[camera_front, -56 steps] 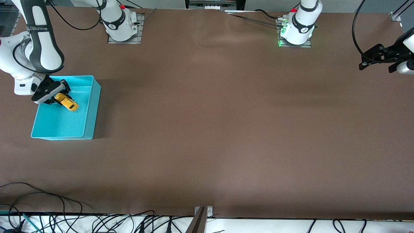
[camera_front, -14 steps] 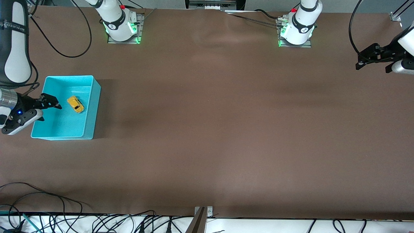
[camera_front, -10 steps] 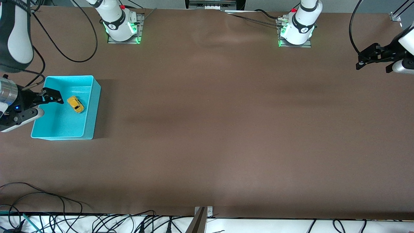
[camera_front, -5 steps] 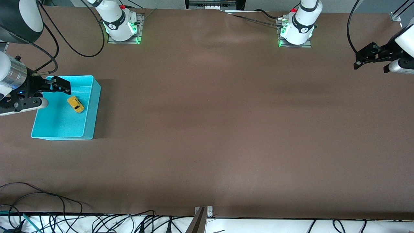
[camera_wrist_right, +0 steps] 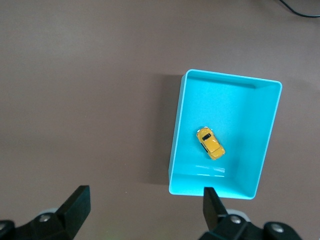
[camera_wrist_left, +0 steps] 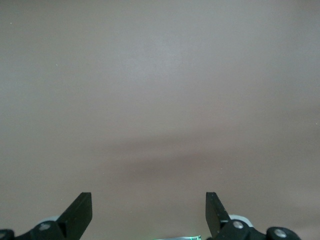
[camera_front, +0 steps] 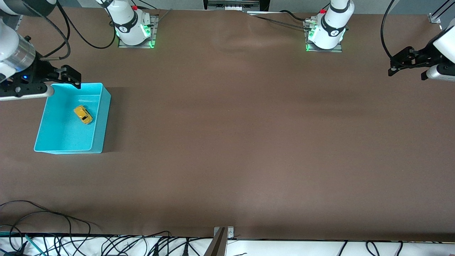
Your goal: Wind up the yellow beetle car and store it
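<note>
The yellow beetle car rests on its wheels inside the turquoise bin, toward the right arm's end of the table. My right gripper hangs open and empty above the bin's edge that is farthest from the front camera. The right wrist view looks down on the car in the bin, with the right gripper spread wide well clear of it. My left gripper waits open and empty over the table's edge at the left arm's end. In the left wrist view the left gripper has only brown table under it.
The brown table top is bare apart from the bin. Both arm bases stand along the edge farthest from the front camera. Loose cables lie along the nearest edge.
My right gripper, open and empty, has drawn away from the bin's interior toward the robots' side and risen. The car lies still in the bin. The left arm has barely shifted.
</note>
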